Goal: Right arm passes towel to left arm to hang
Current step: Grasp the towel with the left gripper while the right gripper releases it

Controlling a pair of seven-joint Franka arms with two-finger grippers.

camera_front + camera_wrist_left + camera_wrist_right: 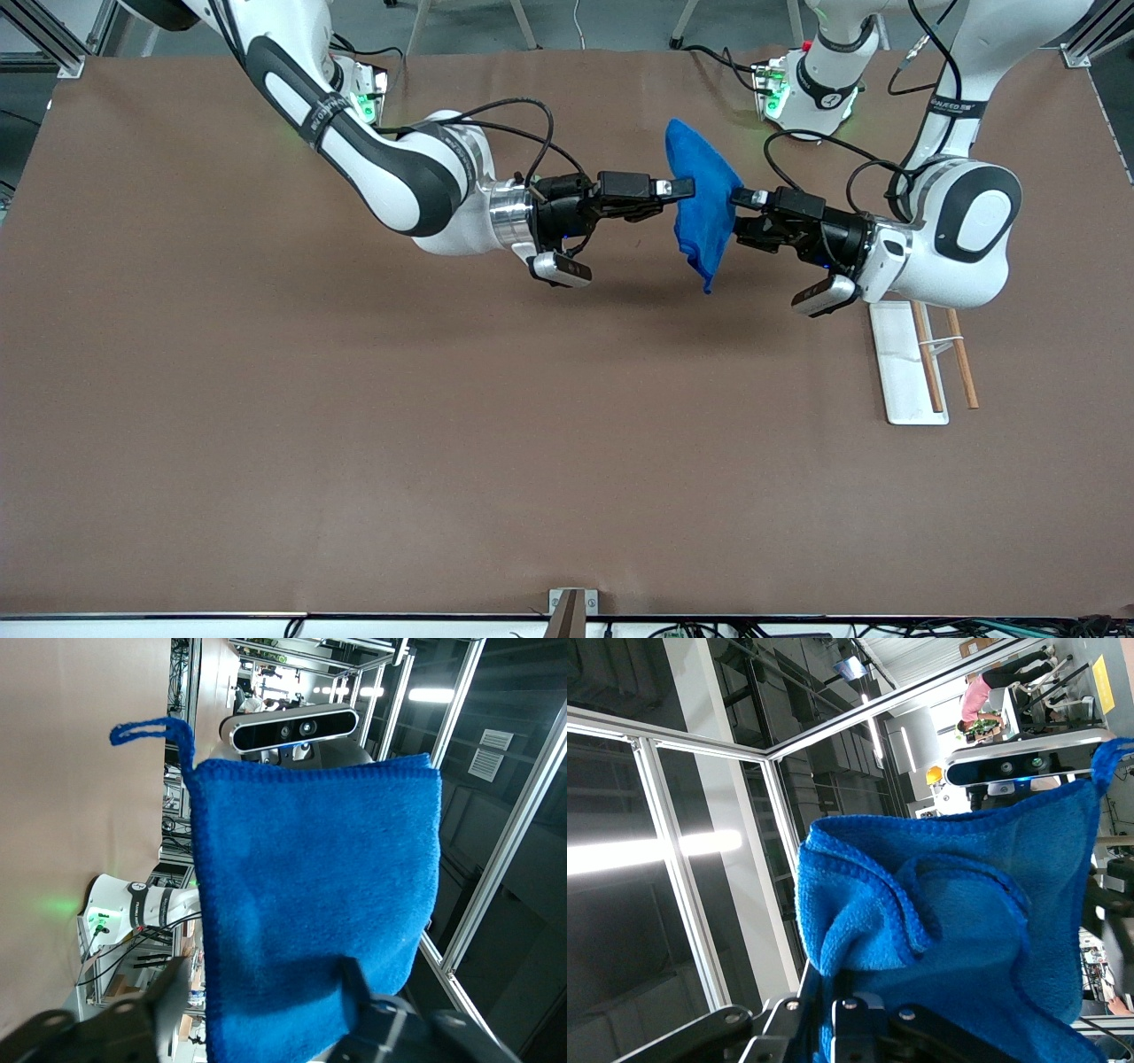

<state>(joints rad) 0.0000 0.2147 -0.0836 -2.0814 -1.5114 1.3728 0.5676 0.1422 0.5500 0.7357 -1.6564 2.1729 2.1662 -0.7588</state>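
The blue towel hangs in the air between the two grippers, over the table's middle, toward the robots' bases. My right gripper is shut on one side of it; in the right wrist view the towel bunches out of that gripper. My left gripper meets the towel's other side. In the left wrist view the towel hangs flat, and this gripper is open, its fingers standing apart with the cloth's lower part between them. The loop tag sticks out from a corner.
A white base plate with two wooden rods lies on the brown table below the left arm's elbow. Each wrist view shows the other arm's wrist camera past the towel.
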